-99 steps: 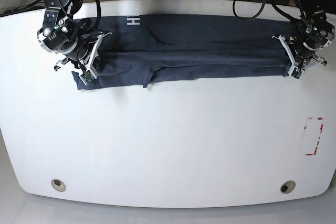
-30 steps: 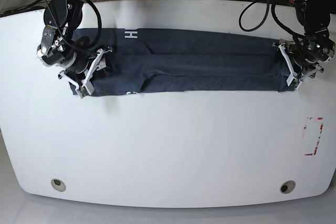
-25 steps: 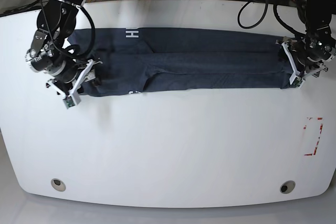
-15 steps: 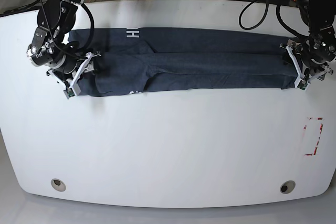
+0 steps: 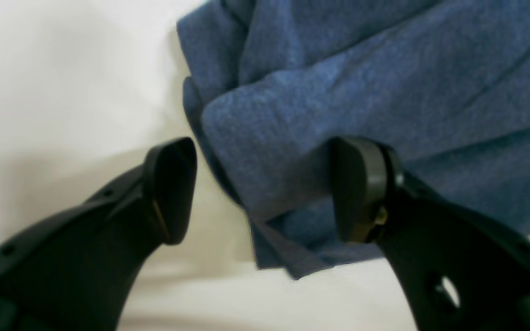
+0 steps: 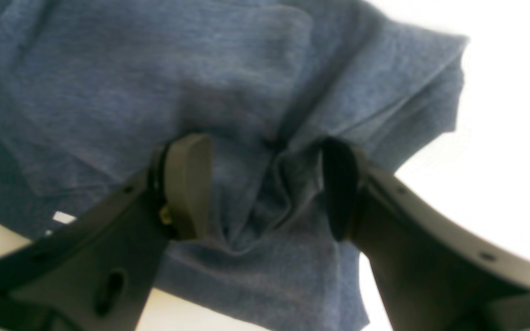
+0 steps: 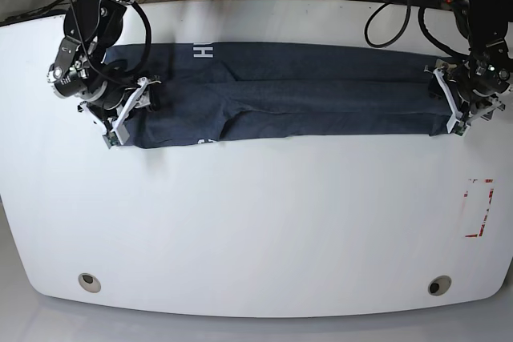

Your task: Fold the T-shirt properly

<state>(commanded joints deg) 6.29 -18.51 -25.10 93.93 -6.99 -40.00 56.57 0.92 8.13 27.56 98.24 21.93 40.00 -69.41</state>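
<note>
The T-shirt lies as a long dark navy band across the far half of the white table, white lettering showing near its left end. My right gripper stands open at the band's left end. In the right wrist view its fingers straddle a bunched fold of the T-shirt. My left gripper is at the band's right end, open too. In the left wrist view one of its fingers rests over the T-shirt, the other over bare table beside the cloth's corner.
A red-and-white marked rectangle sits on the table at the right. Two round holes lie near the front edge. Black cables hang past the table's far edge behind both arms.
Since the oldest frame the near flap has been folded flat, and the band now reads longer and straighter. Over the last second both grippers shifted slightly inward along the band's ends.
</note>
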